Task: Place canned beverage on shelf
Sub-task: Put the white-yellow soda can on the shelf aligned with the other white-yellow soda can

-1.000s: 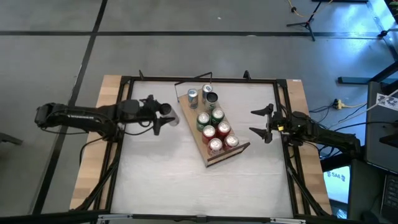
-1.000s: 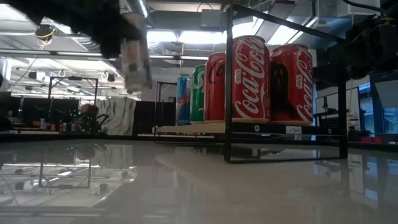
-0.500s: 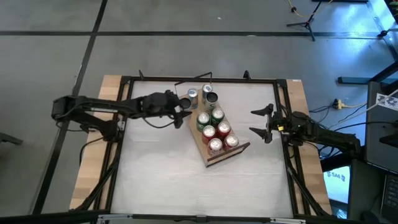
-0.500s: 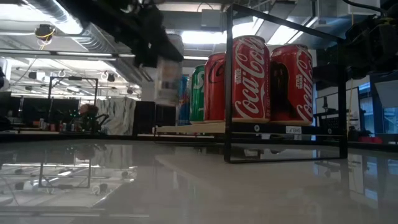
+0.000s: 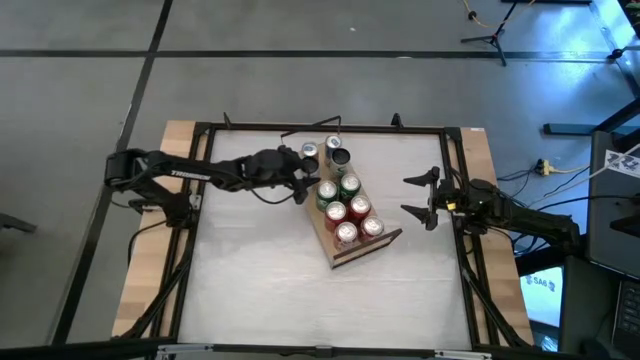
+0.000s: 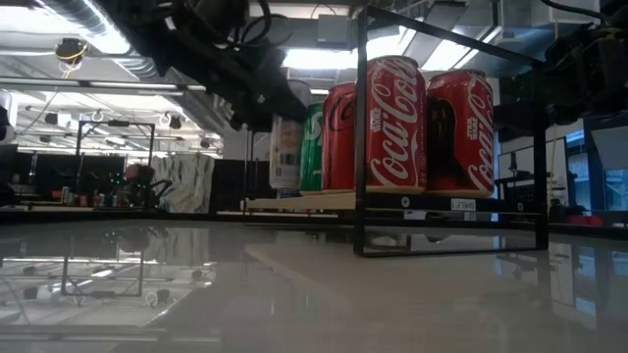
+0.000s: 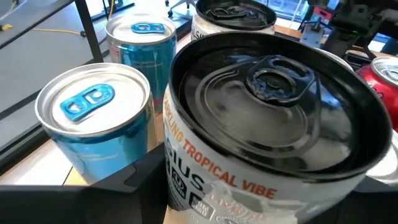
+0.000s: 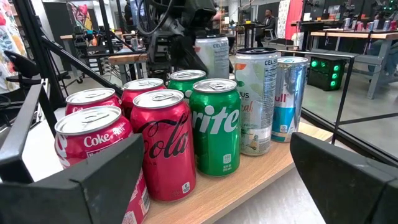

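The long light-wood shelf (image 5: 345, 245) carries red Coca-Cola cans (image 6: 392, 123), green Sprite cans (image 8: 215, 126) and blue-topped cans (image 7: 93, 134). Above its far end, the left gripper (image 5: 304, 186) grips a white canned beverage (image 7: 273, 134) reading "TROPICAL VIBE", its base hidden. The right gripper (image 5: 420, 200) waits wide open beside the shelf.

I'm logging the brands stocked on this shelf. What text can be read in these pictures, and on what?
"Coca-Cola": front red can, low view.
"STAR WARS": red can beside it.
"Coke": nearest red can, right wrist view.
"rite" (start hidden): green can.
"TROPICAL VIBE": white can in the left gripper.
"CELSIUS": white can on the shelf, right wrist view.
Fine print: too small.
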`<state>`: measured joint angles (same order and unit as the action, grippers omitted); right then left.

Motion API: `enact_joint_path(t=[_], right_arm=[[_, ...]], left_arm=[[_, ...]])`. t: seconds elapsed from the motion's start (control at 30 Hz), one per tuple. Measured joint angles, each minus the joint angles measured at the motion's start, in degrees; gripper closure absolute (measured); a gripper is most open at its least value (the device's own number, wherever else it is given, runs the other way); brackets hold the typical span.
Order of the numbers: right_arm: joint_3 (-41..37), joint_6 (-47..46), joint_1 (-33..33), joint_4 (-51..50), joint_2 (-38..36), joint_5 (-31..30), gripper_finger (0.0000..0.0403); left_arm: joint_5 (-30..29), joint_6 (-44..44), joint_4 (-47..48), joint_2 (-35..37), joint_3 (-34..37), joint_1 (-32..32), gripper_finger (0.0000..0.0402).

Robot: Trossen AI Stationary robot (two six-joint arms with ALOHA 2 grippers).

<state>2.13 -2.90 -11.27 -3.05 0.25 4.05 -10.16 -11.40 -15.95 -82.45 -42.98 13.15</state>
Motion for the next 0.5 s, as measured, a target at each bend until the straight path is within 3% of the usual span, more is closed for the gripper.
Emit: enact_joint_path(t=[0.5], right_arm=[[0.0,0.0,0.0,0.0,0.0,0.0,0.0004]], left_arm=[[-1.4,-0.1,-6.6,-6.2,-0.1,0.1,0.0159]])
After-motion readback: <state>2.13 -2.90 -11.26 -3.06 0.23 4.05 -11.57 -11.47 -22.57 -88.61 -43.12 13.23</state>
